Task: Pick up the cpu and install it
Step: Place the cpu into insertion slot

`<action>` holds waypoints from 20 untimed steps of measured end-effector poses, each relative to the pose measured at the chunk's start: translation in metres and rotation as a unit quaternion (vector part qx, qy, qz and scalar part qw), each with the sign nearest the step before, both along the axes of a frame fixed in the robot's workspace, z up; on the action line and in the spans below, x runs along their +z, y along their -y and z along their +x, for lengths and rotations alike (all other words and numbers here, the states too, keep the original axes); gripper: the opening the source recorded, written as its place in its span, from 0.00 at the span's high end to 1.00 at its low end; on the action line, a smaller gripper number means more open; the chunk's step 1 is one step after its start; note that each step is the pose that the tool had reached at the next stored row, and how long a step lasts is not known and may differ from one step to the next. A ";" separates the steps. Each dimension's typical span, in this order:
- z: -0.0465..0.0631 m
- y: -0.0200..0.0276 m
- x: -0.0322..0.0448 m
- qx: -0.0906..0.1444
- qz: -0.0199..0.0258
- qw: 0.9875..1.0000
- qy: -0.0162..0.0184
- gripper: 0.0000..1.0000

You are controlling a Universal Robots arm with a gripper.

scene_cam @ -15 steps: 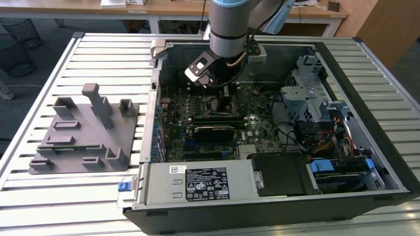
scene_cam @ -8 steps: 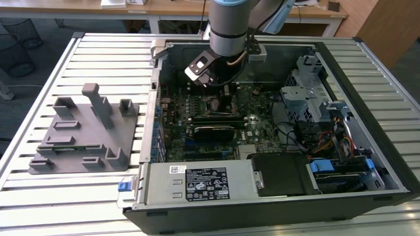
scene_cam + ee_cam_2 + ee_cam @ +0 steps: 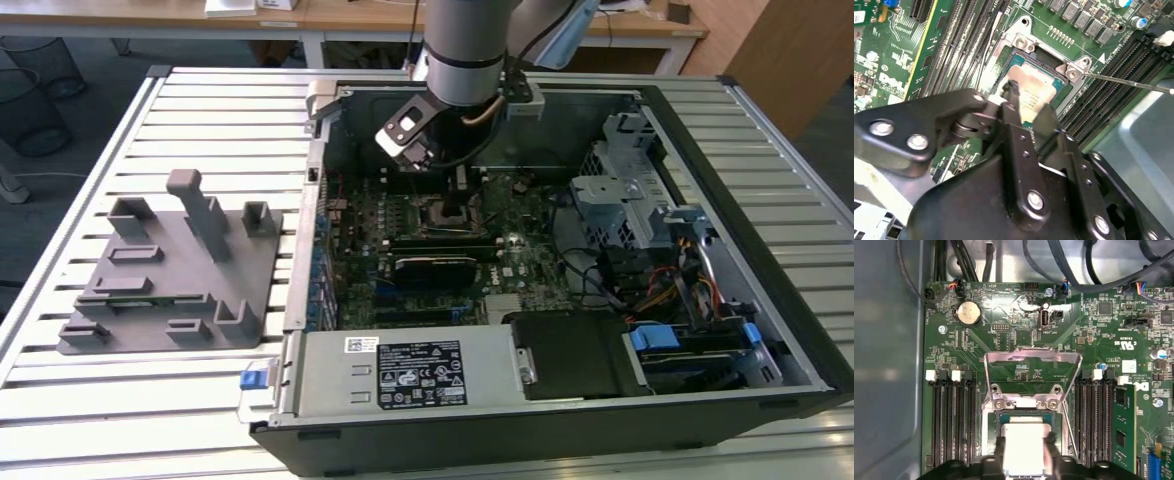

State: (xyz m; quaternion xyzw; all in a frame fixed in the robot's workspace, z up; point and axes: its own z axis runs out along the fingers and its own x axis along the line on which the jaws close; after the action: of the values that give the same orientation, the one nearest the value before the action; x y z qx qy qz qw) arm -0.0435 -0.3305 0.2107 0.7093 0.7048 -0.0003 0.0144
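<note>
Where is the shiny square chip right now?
In both wrist views, the cpu sits under the claw, in the open motherboard socket, between memory slots.

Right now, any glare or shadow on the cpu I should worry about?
First wrist view: the cpu top glares near white, and the open socket plate shines too. Second wrist view: the cpu lid is evenly lit with its print visible, and the pincer covers its near edge. Exterior view: the case interior is dim, the table slats bright.

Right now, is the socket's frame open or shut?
Open: the frame stands swung back off the socket, leaving the cpu bare under the gripper.
</note>
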 end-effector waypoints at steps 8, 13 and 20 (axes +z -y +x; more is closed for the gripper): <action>0.000 0.0000 0.0095 0.000 0.000 1.000 0.000 0.89; 0.000 -0.0001 0.0121 0.000 0.000 1.000 0.000 0.89; 0.000 0.0000 0.0141 0.000 0.000 1.000 -0.001 0.89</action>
State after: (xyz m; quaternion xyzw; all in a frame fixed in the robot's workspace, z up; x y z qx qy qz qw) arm -0.0435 -0.3305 0.2248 0.7093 0.7048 -0.0009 0.0140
